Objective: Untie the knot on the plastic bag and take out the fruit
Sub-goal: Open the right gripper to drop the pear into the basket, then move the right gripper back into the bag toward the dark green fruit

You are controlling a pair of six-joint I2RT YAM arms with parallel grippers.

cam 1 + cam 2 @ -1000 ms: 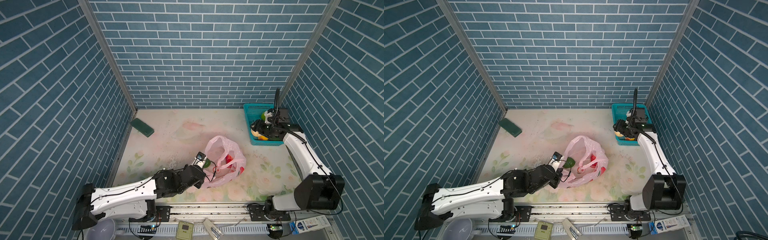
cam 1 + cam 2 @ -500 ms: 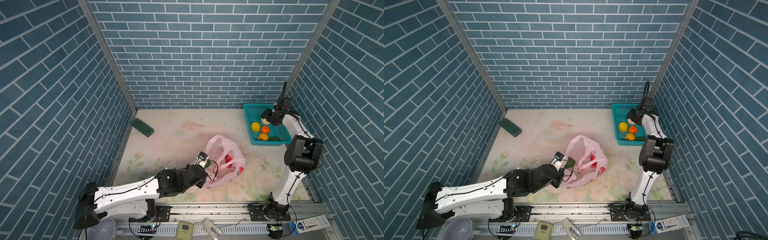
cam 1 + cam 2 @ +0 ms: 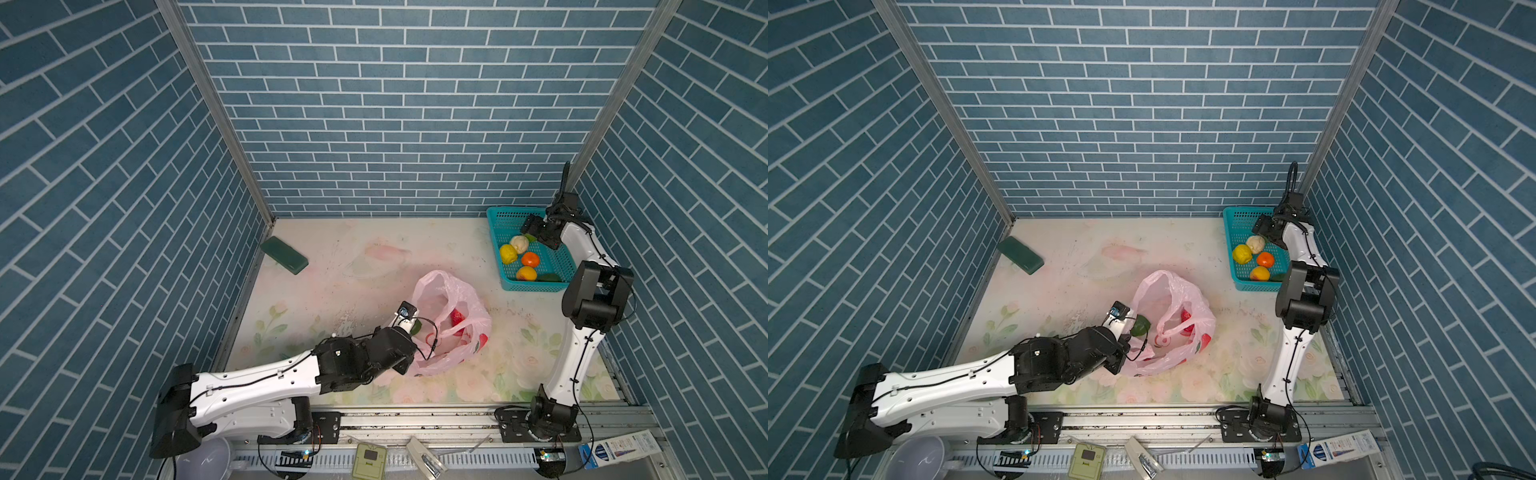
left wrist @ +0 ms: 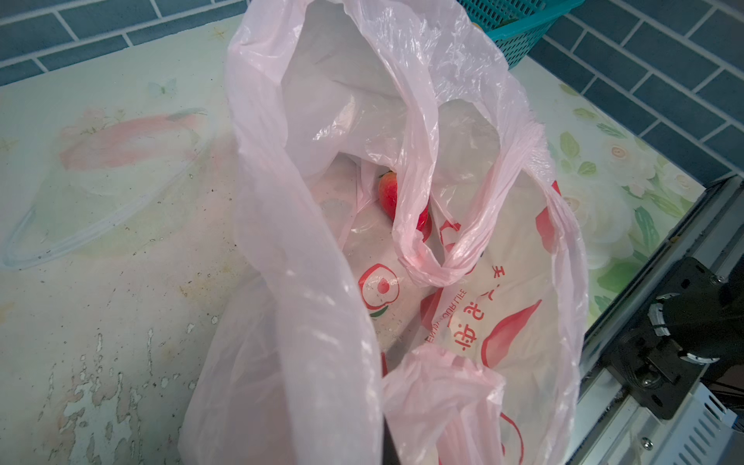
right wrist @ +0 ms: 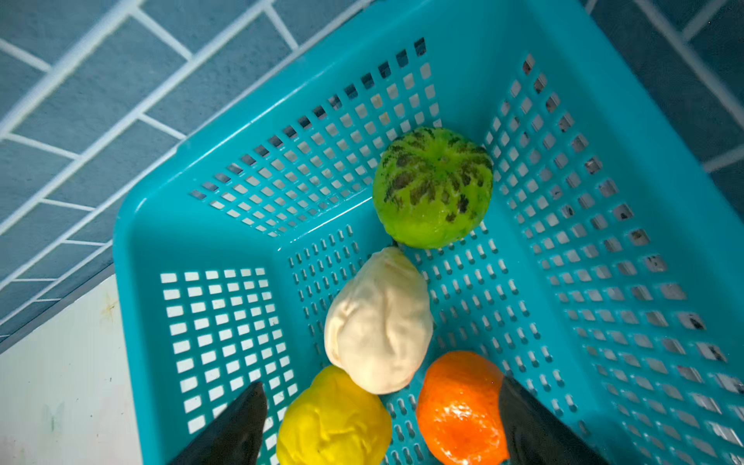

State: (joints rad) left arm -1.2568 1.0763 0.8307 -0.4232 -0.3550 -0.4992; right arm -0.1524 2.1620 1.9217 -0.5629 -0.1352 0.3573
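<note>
1. Right wrist view looks down into the teal basket [image 5: 225,322]. A light green fruit [image 5: 432,187] with dark streaks, a cream-white fruit [image 5: 378,322], a yellow fruit [image 5: 334,418] and an orange fruit [image 5: 459,406] lie on its mesh floor, the last three close together.
2. The right jaws are released: their two black fingertips [image 5: 237,430] stand wide apart above the basket and grip nothing.
3. In both top views the basket [image 3: 494,245] [image 3: 1229,245] sits at the back right corner of the tabletop [image 3: 353,291]. A yellow-orange fruit [image 3: 526,273] and a dark green fruit [image 3: 548,276] lie at its near end.
4. The plastic bag [image 3: 469,299] [image 3: 1187,291] lies near the middle of the tabletop, toward the front and a small gap from the basket. Its mouth gapes open.
5. Left wrist view shows a red fruit [image 4: 388,197] inside the plastic bag [image 4: 302,241]. It is partly behind a handle loop [image 4: 439,269] that hangs loose into the mouth.
6. The left jaws are clenched at the bag's near rim. A fold of pink plastic runs up into them, though the jaws themselves are almost hidden.
7. A dark green block [image 3: 284,254] lies by the left wall, well apart from the bag.
</note>
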